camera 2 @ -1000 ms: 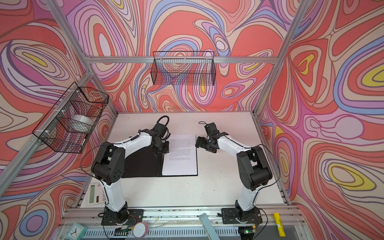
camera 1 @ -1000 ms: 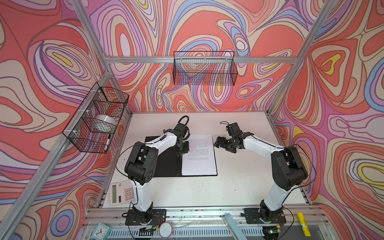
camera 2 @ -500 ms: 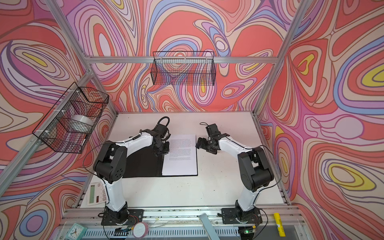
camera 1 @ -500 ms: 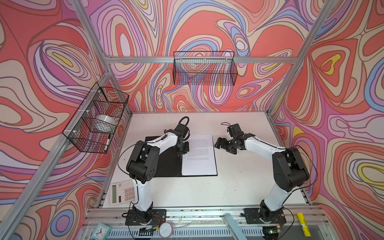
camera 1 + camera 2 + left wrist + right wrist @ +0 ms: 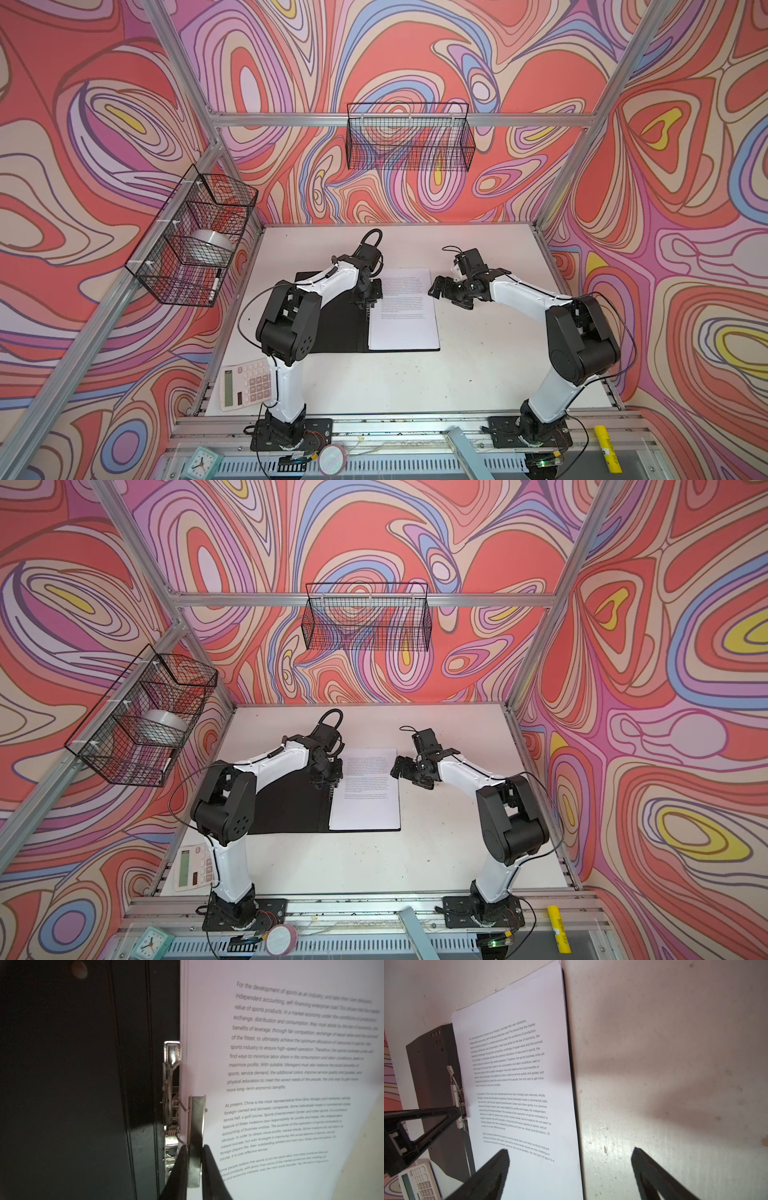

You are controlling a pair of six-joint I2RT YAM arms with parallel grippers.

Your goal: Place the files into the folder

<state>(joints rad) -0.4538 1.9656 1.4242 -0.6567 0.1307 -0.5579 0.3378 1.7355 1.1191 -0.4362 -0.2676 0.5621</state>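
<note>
Since a second ago, left gripper is drawn nearly shut; arms are otherwise barely shifted. Folder is laid open on table, black inside up. Files are stacked on its right half, edge at spine. Right gripper is held wide open, empty, over files' outer edge. Clip lever is pinched by left jaws. Insertion is judged done; clamping and cover closing are left.

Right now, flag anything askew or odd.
Nothing spilled or damaged. The files lie fairly square on the open folder; only the metal clip stands raised over their edge, pinched by the left tool.
</note>
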